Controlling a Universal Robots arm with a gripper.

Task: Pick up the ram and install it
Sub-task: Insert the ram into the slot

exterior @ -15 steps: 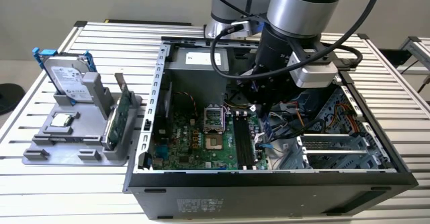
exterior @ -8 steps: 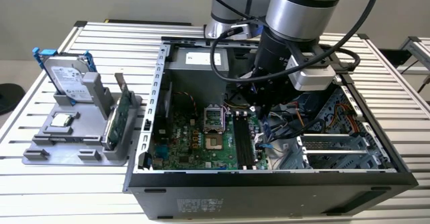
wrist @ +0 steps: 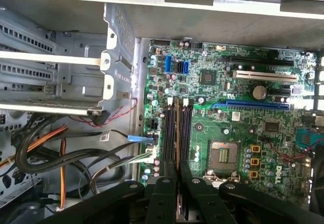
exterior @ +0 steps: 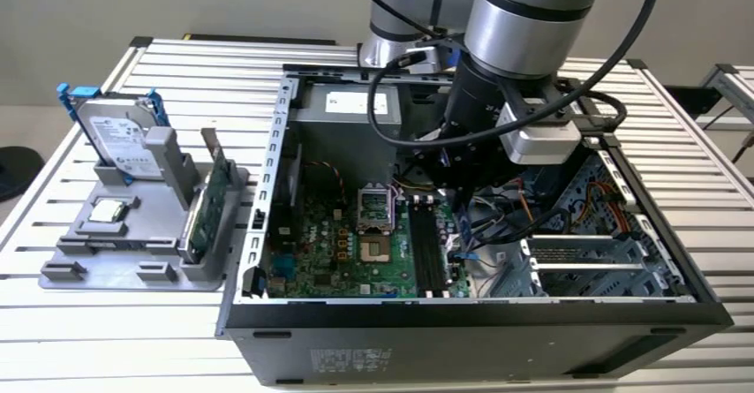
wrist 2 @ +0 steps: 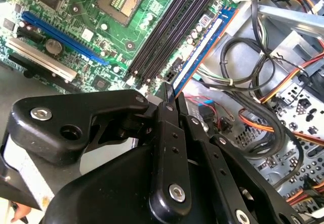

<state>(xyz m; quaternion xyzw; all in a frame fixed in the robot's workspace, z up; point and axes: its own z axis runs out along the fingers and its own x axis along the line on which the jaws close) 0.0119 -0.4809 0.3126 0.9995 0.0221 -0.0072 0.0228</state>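
Ram [wrist: 177, 148] stands on its thin edge between the gripper's [wrist: 178, 171] two fingers, which pinch it just above the black slots [wrist: 185, 128] on the green board [wrist: 243, 113].

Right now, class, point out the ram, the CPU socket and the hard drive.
ram [wrist 2: 206, 41], second wrist view, long face
CPU socket [wrist: 223, 155], first wrist view, centre
hard drive [exterior: 118, 137], exterior view, labelled face

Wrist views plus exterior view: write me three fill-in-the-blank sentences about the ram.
The black gripper is ____ on the long thin ram stick. The stick is lined up with black memory slots of the green ____. The silver hard drive with blue rails stands at the exterior view's ____.
Missing: shut; motherboard; left.
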